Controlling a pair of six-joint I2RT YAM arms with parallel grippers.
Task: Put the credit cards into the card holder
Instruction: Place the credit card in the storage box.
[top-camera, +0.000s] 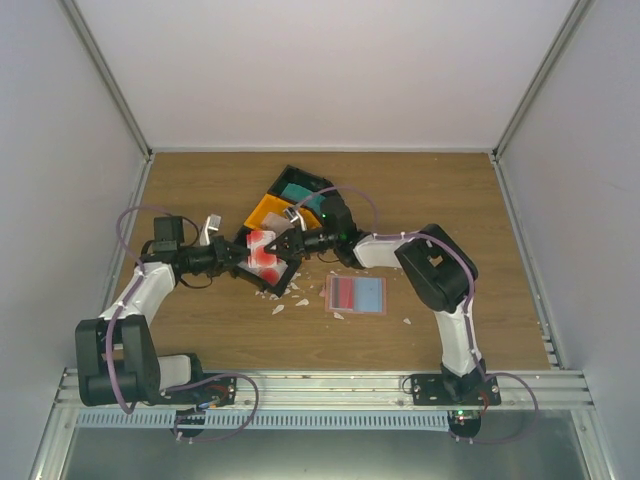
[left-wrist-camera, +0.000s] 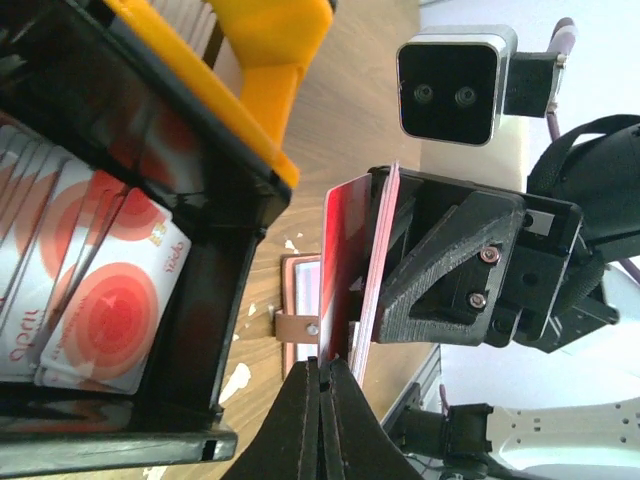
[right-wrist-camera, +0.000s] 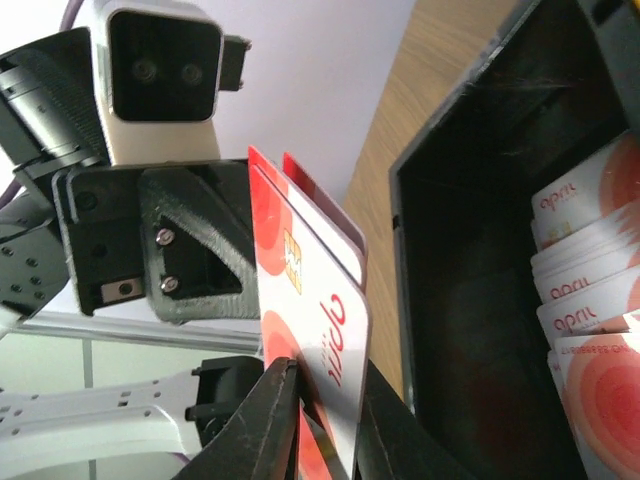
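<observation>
Centrally, above the table (top-camera: 450, 190), both arms meet nose to nose, right over the front compartment of the black-and-orange tray (top-camera: 268, 212).

Credit cards (top-camera: 263, 250): a small stack, white with red marks on one face and red on the other. It is held up off the table between the two end effectors, lying roughly flat.

Left end effector (left-wrist-camera: 321, 378): fingers pressed together, with the cards' near edge running into the seam between the tips, so it is pinching the stack.

Right end effector (right-wrist-camera: 325, 430): the cards are between its fingers (right-wrist-camera: 275, 420), which sit only narrowly apart. Cannot tell whether the pads press on the stack or merely flank it.

Card holder (top-camera: 356, 295): lies open and flat on the table, red and light-blue panels facing up. It is to the right of the meeting point, just in front of the right forearm, and well apart from the raised cards. From the left wrist view one edge and its strap show under the stack.

Further credit cards (left-wrist-camera: 110, 310): fanned in a black compartment of the tray, white with red circles, overlapping one another.

Paper scraps (top-camera: 278, 308): small white bits scattered on the wood near the card holder and below the end effectors.
</observation>
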